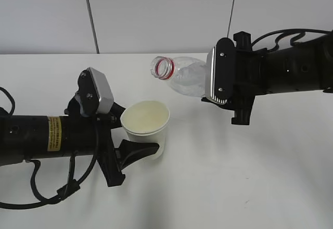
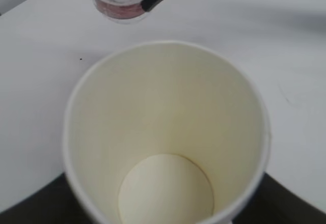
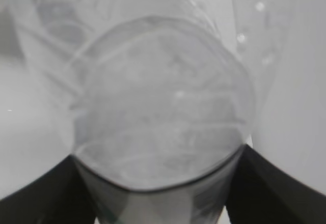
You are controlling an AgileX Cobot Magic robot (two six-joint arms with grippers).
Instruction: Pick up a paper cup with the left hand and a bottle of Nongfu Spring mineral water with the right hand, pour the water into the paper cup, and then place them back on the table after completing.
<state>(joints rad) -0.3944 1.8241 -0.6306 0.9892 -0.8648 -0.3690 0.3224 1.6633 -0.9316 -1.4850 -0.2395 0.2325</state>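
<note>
Your left tool [image 1: 136,137] is pinching the paper cup [image 1: 146,126], which sits upright on the counter [image 1: 250,187]. Your right tool [image 1: 225,104] grips the uncapped water bottle [image 1: 182,76], tipped sideways just above and behind the cup, mouth toward it.

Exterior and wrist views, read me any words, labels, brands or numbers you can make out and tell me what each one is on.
Nothing can be read in any view.
Yellow sticker on the left arm: black print, too small to read.
Bottle neck, seen in the left wrist view: red ring, no readable print.
Paper cup: plain, no print visible.
</note>
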